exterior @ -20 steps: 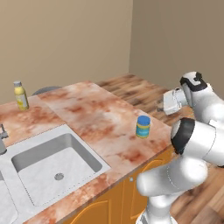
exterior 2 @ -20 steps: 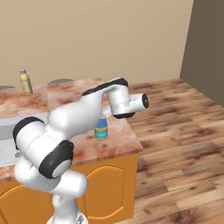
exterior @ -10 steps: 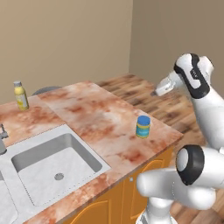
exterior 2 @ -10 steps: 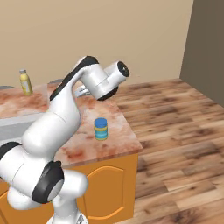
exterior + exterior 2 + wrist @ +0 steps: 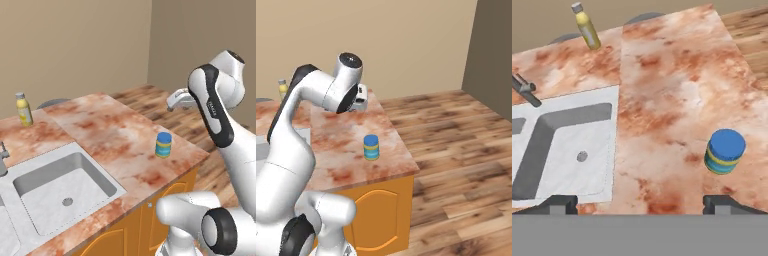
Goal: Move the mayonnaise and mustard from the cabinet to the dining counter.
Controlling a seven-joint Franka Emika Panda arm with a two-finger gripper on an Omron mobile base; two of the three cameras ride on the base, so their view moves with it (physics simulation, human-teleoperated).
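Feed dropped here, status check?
Claw open, empty, above dining counter. Mayonnaise and mustard upright there. Nothing in the way.

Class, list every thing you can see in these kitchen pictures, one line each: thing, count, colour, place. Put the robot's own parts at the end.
mayonnaise: one, blue lid with yellow-and-blue band, upright on the dining counter near its floor-side end.
mustard: one, yellow bottle with a pale top, upright on the counter's far edge, beyond the sink.
dining counter: one, reddish-brown marbled top with orange sides, running across the views.
sink: one, steel grey, set into the counter, two basins in the hand view.
faucet: one, grey, at the sink's edge.
wooden floor: brown planks, past the counter's end.
walls: tan, behind the counter.
gripper: one, dark fingertips, open, held above the counter, holding nothing.
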